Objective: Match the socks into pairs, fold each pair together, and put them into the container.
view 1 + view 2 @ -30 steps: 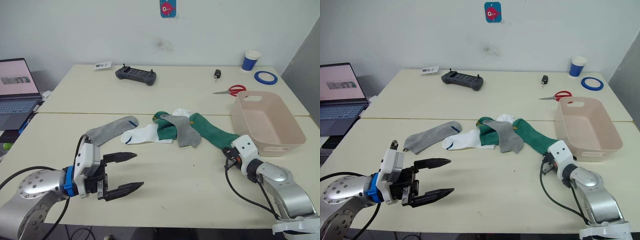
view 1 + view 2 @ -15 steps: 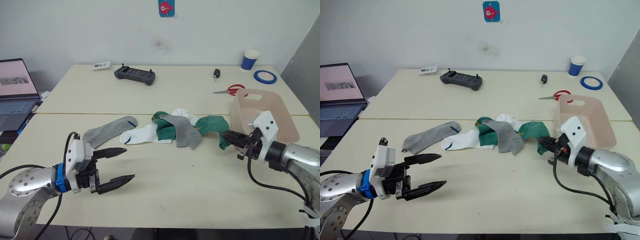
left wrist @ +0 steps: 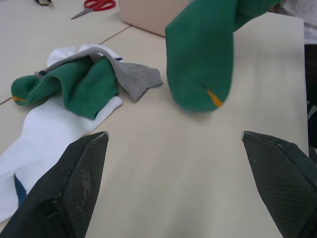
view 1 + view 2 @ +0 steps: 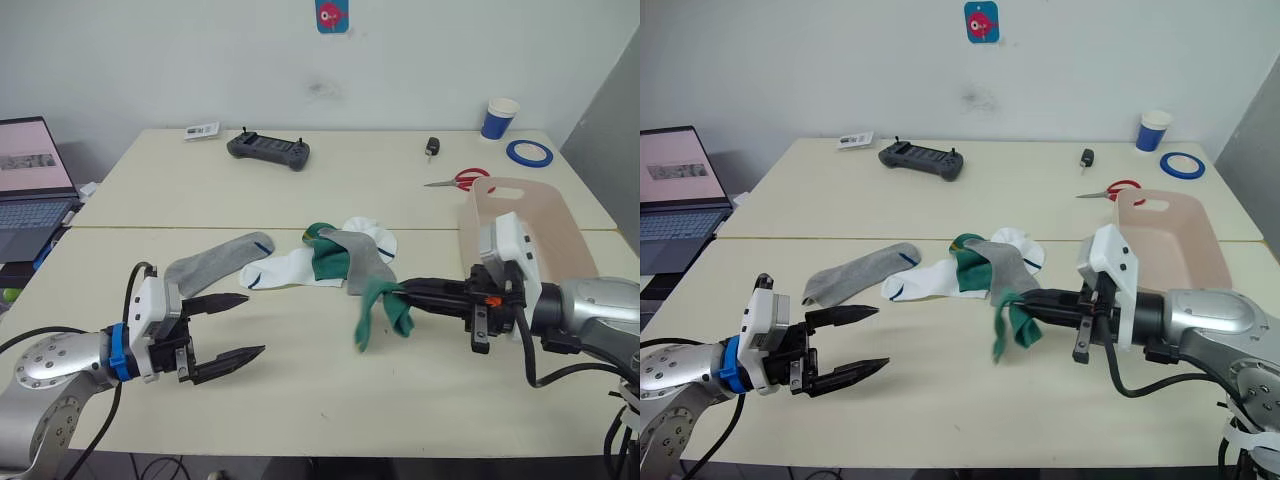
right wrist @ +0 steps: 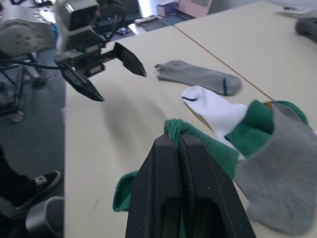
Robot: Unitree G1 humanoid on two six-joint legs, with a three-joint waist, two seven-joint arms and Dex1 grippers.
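Note:
My right gripper (image 4: 402,293) is shut on a dark green sock (image 4: 378,310), which hangs folded over just above the table's middle. The sock's cuff is pinched between the shut fingers (image 5: 171,163) in the right wrist view. My left gripper (image 4: 253,324) hovers open and empty over the near left of the table, pointing at the hanging sock (image 3: 200,59). Behind lies a heap: a grey sock (image 4: 216,261), a white sock (image 4: 296,268), another green sock (image 4: 331,258), a second grey sock (image 4: 366,262) and a white one (image 4: 371,235). The container (image 4: 521,188) stands at the right, partly behind my right arm.
A laptop (image 4: 30,190) sits off the table's left edge. Along the far side lie a card (image 4: 204,131), a black controller (image 4: 268,149), a key fob (image 4: 433,147), red scissors (image 4: 460,181), a paper cup (image 4: 500,119) and a blue tape roll (image 4: 528,153).
My right gripper has swung left from beside the container, pulling the green sock off the heap and lifting it over the table's middle. The left gripper has hardly moved.

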